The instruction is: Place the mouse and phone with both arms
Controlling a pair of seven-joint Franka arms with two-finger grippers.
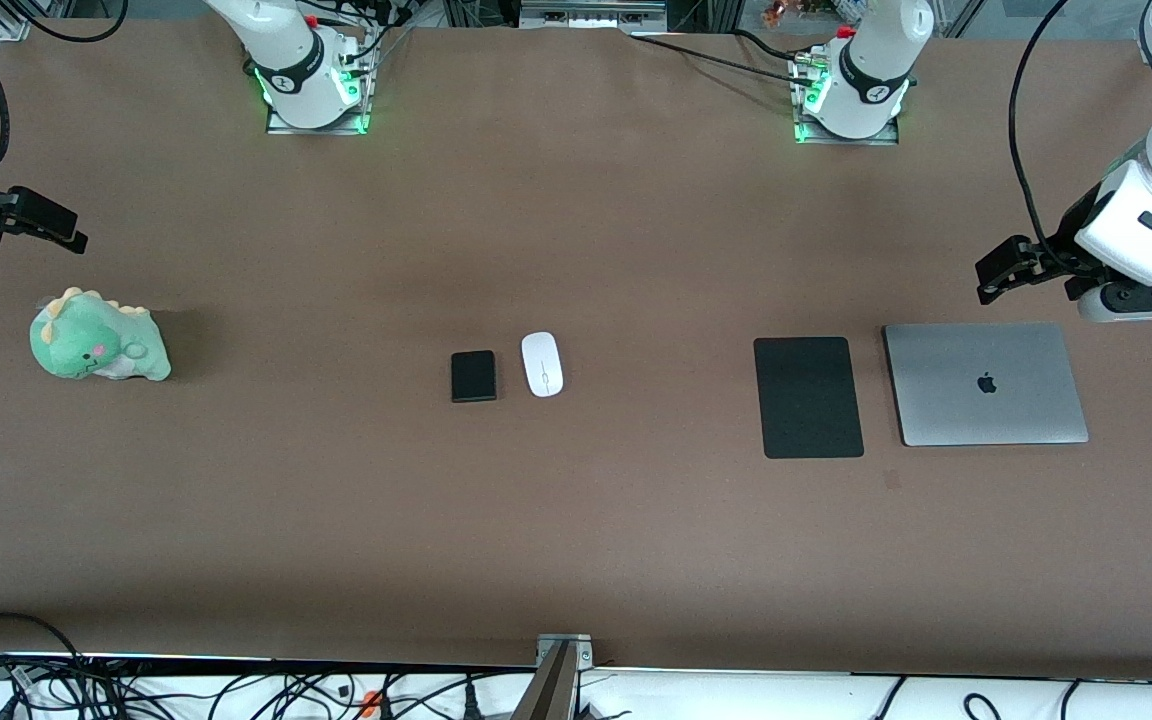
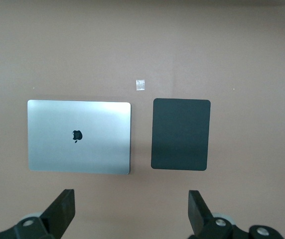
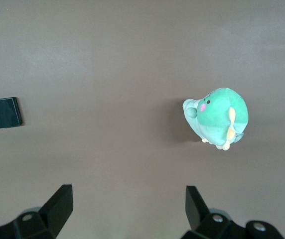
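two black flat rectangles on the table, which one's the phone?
The phone is the small black slab lying beside the white mouse. The larger black rectangle beside the laptop is the mouse pad.

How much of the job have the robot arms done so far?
Nothing looks done yet. The mouse and the phone lie side by side mid-table, untouched. Nothing is in hand: the left gripper hangs open above the table near the laptop and mouse pad, and the right gripper hangs open near the plush dinosaur. Picking up and placing both things is left.
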